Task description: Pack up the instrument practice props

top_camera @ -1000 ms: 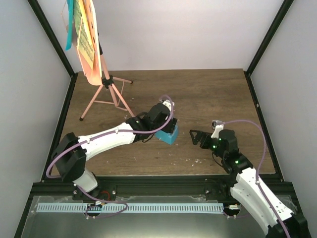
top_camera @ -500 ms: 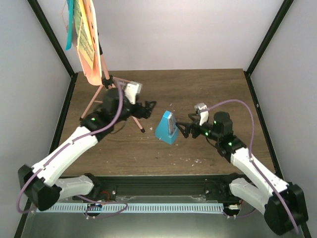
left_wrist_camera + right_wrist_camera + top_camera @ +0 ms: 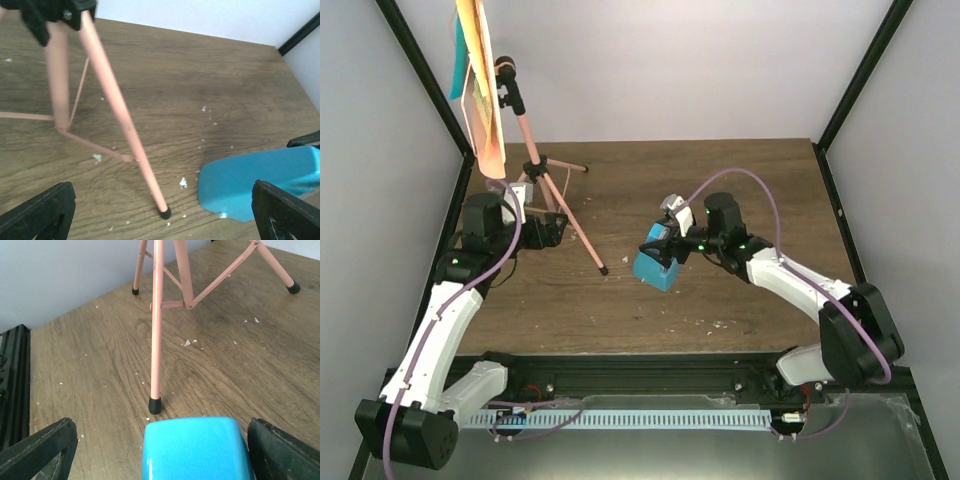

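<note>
On my overhead view the salmon-pink music stand [image 3: 524,130] stands upright in the far left corner of the table [image 3: 750,190], its three legs spread on the wood. The blue and yellow sheets [image 3: 472,50] sit on its desk, high up against the left wall. The left gripper [image 3: 558,230] hovers well above the table near the left edge, pointed at the tripod. Through its wrist camera I see both fingers [image 3: 37,212] spread wide with nothing held. The nearest leg slants down between them to a black foot on the wood, clear of both fingers.

The blue metronome [image 3: 655,270] sits on the table about midway between the left and right edges, nearer the front edge than the far one. The right gripper [image 3: 656,248] is right at it, jaws fully apart. On the right wrist view the blue top [image 3: 195,447] fills the gap between the fingers [image 3: 287,452] — I see space only on its left side, so no grip.
</note>
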